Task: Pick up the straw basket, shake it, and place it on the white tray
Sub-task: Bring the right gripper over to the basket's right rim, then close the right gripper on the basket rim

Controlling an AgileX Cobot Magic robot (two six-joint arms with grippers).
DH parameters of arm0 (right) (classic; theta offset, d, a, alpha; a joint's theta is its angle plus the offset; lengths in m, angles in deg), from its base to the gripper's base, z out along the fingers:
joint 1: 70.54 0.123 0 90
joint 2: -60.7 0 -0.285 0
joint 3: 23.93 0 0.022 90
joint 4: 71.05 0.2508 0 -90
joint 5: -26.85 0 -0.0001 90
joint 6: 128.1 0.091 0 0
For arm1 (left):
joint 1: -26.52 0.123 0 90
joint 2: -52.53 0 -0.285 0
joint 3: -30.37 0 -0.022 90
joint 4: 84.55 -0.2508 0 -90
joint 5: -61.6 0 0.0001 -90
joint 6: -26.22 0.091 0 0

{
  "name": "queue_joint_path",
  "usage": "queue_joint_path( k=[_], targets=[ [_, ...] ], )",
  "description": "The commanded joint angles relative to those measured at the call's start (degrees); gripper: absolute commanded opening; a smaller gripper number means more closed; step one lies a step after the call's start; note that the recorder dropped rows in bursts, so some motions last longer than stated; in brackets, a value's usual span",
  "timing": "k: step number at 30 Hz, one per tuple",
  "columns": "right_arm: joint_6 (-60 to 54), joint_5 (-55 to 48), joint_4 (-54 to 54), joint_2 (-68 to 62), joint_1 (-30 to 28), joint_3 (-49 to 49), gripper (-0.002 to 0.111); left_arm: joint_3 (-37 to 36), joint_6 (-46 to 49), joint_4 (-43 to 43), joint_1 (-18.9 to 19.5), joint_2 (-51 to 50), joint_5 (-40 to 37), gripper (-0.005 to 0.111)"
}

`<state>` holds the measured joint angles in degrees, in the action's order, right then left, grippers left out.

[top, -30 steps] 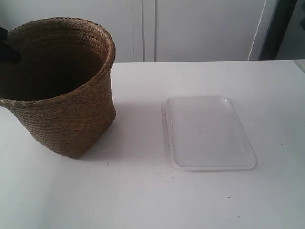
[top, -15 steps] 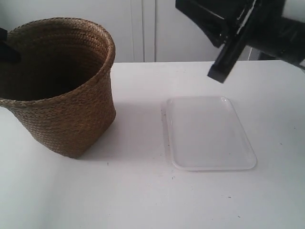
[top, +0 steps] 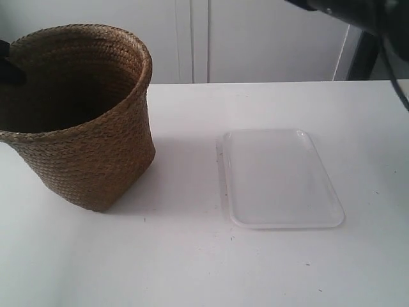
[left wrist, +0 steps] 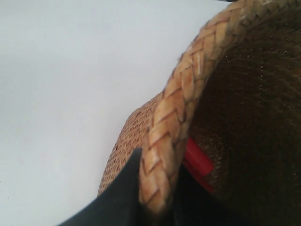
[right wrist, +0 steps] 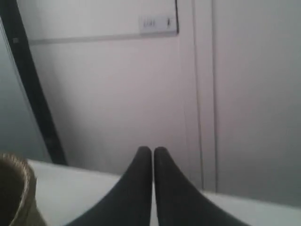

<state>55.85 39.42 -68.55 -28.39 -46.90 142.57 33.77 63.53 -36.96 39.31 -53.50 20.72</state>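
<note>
The brown woven straw basket stands on the white table at the exterior view's left. My left gripper is shut on its braided rim, one finger outside the wall and one inside. A bit of that gripper shows black at the exterior view's left edge. A red object lies inside the basket. The white tray lies flat to the basket's right, with nothing on it. My right gripper is shut on nothing, up in the air and facing the wall. Its arm crosses the exterior view's top right corner.
A white table holds both things. White cabinet doors stand behind it. A dark upright post is at the back, beside the wall.
The arm at the exterior view's right swung into view over the tray half a second ago, then rose. Now only part of it shows at the top corner. Basket and tray stay put.
</note>
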Motion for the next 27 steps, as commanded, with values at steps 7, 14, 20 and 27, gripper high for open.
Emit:
queue_joint_path(
  k=[7, 14, 20, 27],
  targets=[
    [-10.84, -40.0, 27.73, -15.17, 2.58, 22.85, 0.014, 0.05, 0.3, 1.13, -0.39, -0.06, -0.71, 0.0],
    [-30.89, -46.53, 55.49, -24.27, 2.62, 27.14, 0.045, 0.05, 0.03, 1.52, -0.39, -0.06, -1.16, 0.0],
    [-34.49, -43.78, 57.43, -28.4, 4.07, 27.14, 0.068, 0.05, 0.03, 1.52, -0.39, -0.06, -1.16, 0.0],
    [-39.0, -39.61, 67.9, -28.48, 7.59, 27.14, 0.055, 0.05, 0.17, 4.27, -0.79, -0.06, -2.78, 0.0]
  ],
)
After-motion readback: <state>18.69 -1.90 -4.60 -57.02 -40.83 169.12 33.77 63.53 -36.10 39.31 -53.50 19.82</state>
